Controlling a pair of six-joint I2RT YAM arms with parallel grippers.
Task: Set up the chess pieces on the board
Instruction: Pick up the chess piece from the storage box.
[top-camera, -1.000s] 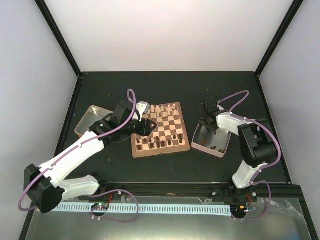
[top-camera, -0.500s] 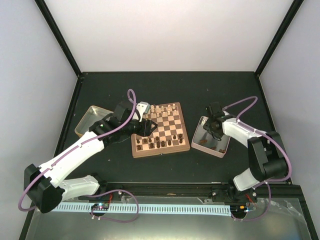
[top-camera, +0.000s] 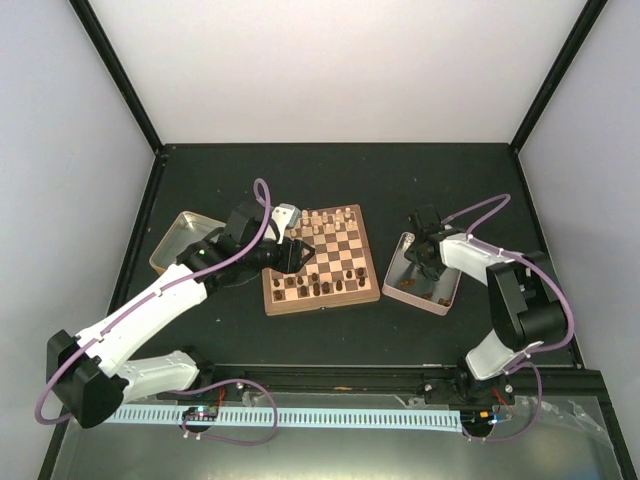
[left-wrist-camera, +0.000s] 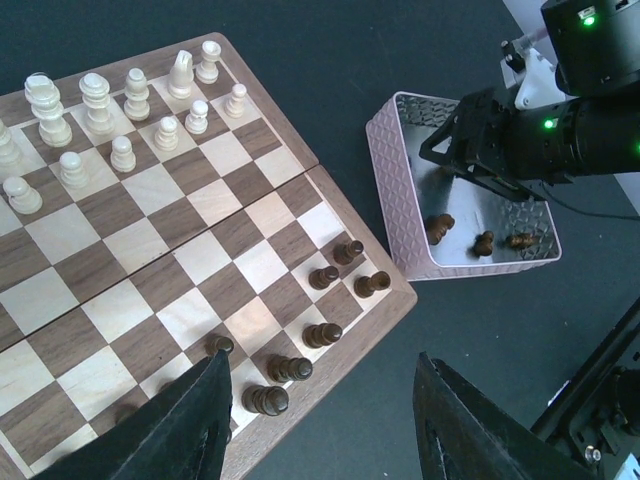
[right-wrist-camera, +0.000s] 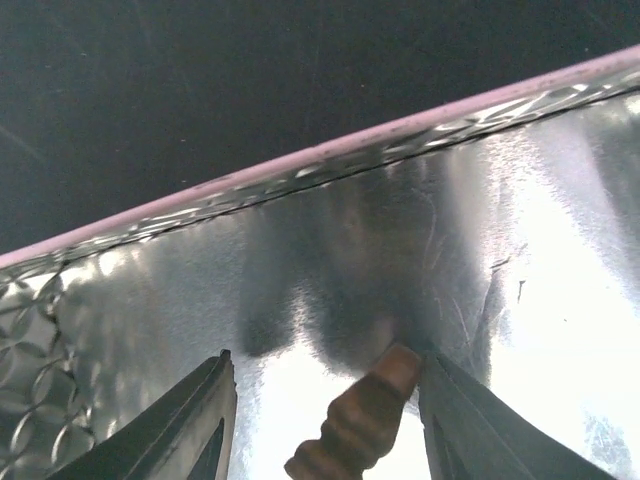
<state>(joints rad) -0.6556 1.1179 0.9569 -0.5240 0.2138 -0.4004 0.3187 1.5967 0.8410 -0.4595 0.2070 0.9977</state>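
While the left fingers (left-wrist-camera: 190, 420) hang open and empty over the board (left-wrist-camera: 150, 240), the right fingers (right-wrist-camera: 200, 420) stand apart around 1 tilted dark piece (right-wrist-camera: 360, 425) in the pink tray (right-wrist-camera: 300, 165). Picking looks underway; next they must close squarely, then lift.

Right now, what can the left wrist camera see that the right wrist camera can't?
Only the left wrist view shows the square wooden chessboard, its pale cream chessmen and dark brown chessmen. Only the right wrist view shows, close up, one brown wooden piece leaning between the right arm's jaws. Both show the pink-rimmed metal tray.
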